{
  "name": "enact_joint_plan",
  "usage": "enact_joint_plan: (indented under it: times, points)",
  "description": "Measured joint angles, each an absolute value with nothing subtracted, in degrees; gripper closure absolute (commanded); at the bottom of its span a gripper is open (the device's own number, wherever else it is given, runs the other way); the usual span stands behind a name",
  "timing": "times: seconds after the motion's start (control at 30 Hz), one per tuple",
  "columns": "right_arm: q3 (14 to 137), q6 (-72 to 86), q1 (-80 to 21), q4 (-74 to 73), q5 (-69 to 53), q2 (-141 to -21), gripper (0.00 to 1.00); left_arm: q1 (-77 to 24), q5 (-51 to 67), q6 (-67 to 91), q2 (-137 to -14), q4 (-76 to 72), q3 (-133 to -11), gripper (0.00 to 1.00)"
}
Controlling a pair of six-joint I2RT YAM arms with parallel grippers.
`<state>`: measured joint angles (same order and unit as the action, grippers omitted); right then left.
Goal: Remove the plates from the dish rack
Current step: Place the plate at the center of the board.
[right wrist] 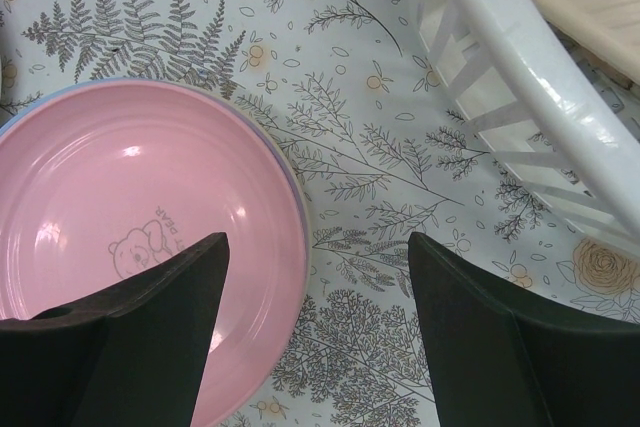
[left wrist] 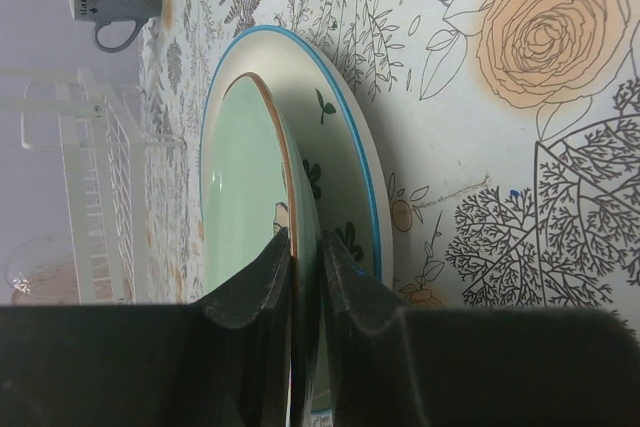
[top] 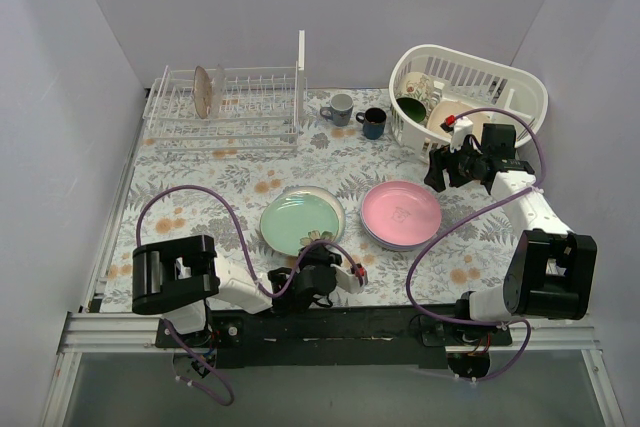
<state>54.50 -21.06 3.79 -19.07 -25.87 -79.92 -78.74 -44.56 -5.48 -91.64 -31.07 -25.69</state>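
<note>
Up front | left jaws pinch rim of glossy round green plate | right jaws wide apart, empty

L wrist: pale green plate runs under left tool at 6 o'clock, lower rim cut off by frame edge. Dish rack at 9 is blurred; brownish disc in it, maybe a plate. R wrist: pink plate cut off at 9, partly behind right tool. Top view: basket holds dark green bowl, patterned mug, cream plate.
</note>
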Motion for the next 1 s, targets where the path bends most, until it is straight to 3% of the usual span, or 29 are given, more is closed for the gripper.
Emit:
enact_joint_plan:
  times: [0.67, 1.0]
  points:
    - [54.48, -21.21, 4.05, -19.07, -25.91, -79.92, 0.2, -78.87, -43.16, -2.96, -91.61, -26.06, -28.47, 0.99]
    - [54.46, -21.21, 4.08, -19.07, -26.09, -79.92, 0.2, -78.87, -42.41, -0.99, -91.48, -22.04, -30.2, 0.85]
